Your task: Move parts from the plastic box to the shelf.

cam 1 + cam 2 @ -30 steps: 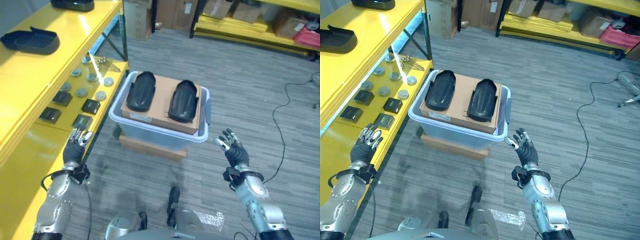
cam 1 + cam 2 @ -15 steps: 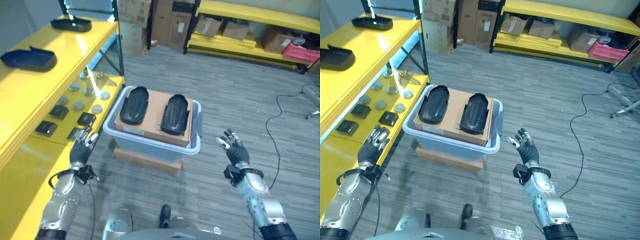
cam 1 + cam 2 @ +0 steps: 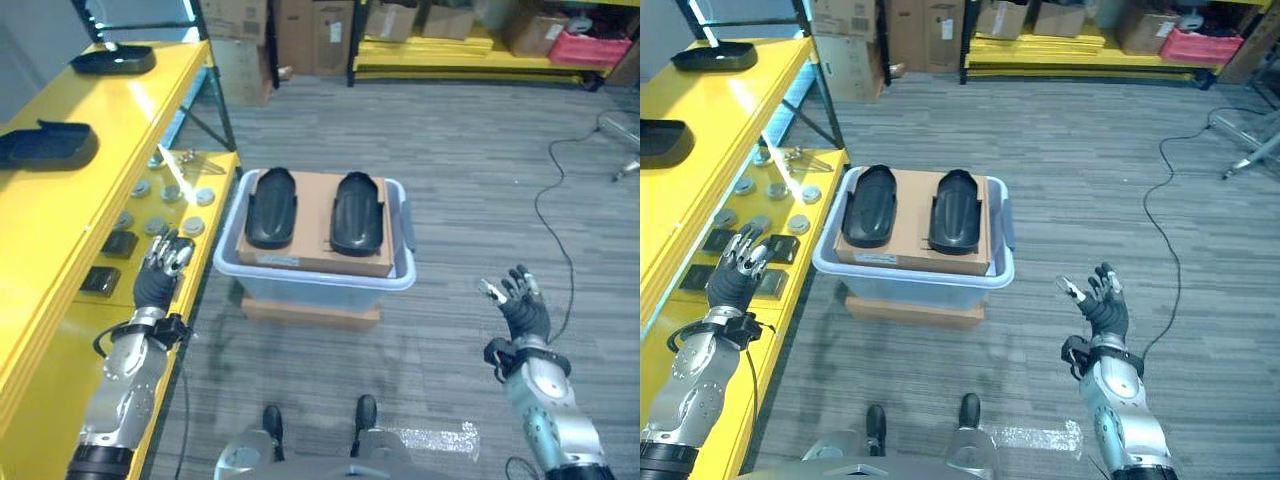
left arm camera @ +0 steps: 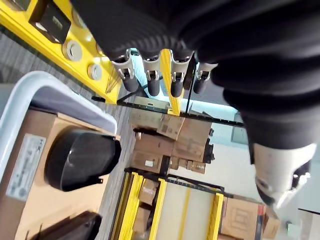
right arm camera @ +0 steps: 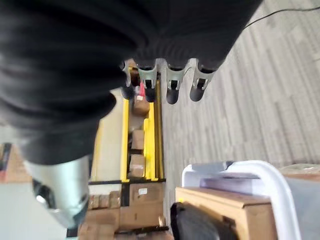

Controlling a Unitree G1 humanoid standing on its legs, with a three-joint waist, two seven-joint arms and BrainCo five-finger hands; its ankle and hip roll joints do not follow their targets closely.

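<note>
Seemingly the job is only partly done: in the left eye view two black parts lie on the top level of the yellow shelf [image 3: 60, 210], a far one [image 3: 112, 60] and a near one [image 3: 45, 146], while two more, the left part [image 3: 271, 207] and the right part [image 3: 357, 213], rest side by side on a cardboard carton [image 3: 318, 250] inside the plastic box [image 3: 312, 280], which stands on the floor beside the shelf on a flat brown board. So, as I judge it, two are placed and two are left to carry over. Below, the shelf's lower level carries a scatter of small grey discs [image 3: 205, 197] and a few dark square pieces; I cannot count these with confidence from here. In the right eye view the left hand [image 3: 735, 279] hovers by the shelf edge, fingers relaxed and empty, and the right hand [image 3: 1102, 308] is raised well apart from the box, fingers spread, holding nothing. From the left wrist view, straight fingers [image 4: 150, 80] extend by the yellow shelf, touching nothing. From the right wrist view, loose fingers [image 5: 172, 85] hang over the floor beyond the box rim.
</note>
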